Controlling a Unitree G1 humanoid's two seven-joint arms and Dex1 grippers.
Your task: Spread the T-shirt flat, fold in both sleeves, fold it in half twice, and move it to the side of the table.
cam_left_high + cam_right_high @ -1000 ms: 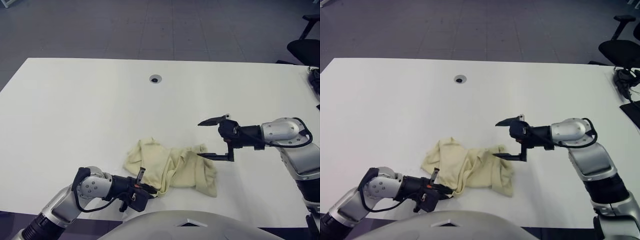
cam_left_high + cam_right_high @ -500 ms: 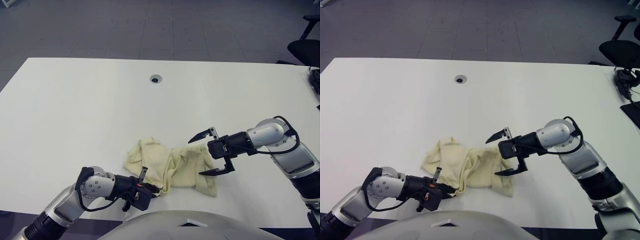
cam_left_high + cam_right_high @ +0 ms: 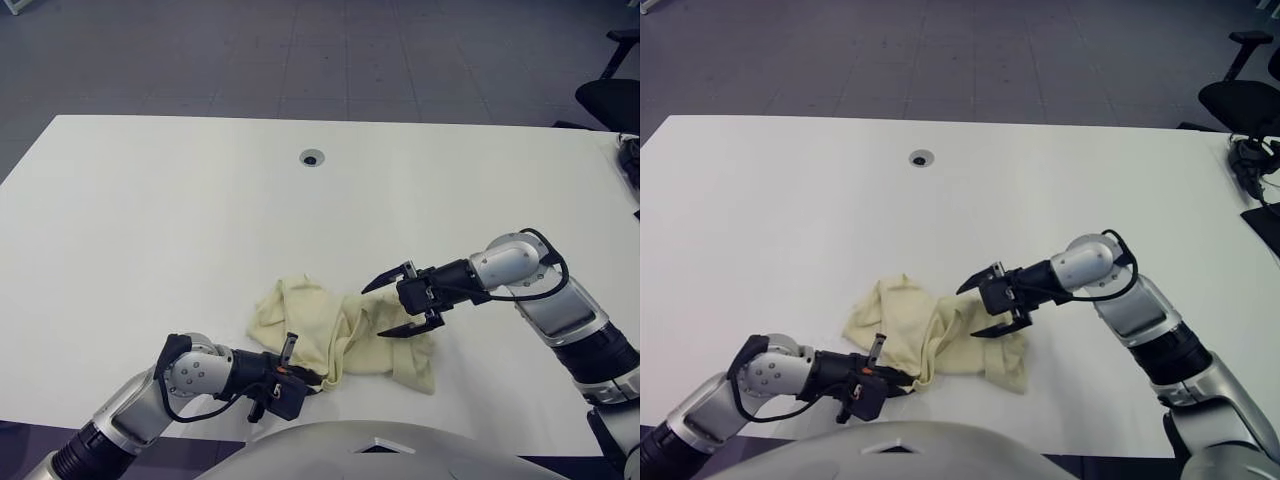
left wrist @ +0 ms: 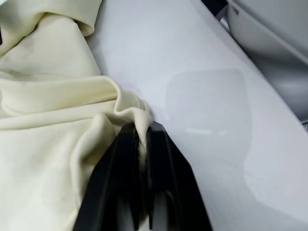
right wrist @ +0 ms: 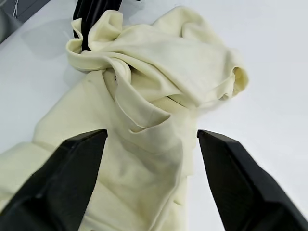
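White table (image 3: 150,220); left tool (image 4: 142,131) pinches crumpled T-shirt (image 3: 310,325).

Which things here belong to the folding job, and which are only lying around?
For the job: T-shirt, left gripper shut on it, right gripper open over it, table.
Lying about: cable hole, chair beyond the table.

A white rectangular table (image 3: 150,220) bears a crumpled pale-yellow cloth T-shirt (image 3: 330,335) near its front edge; a small round grey cable port (image 3: 311,158) sits toward the far edge.
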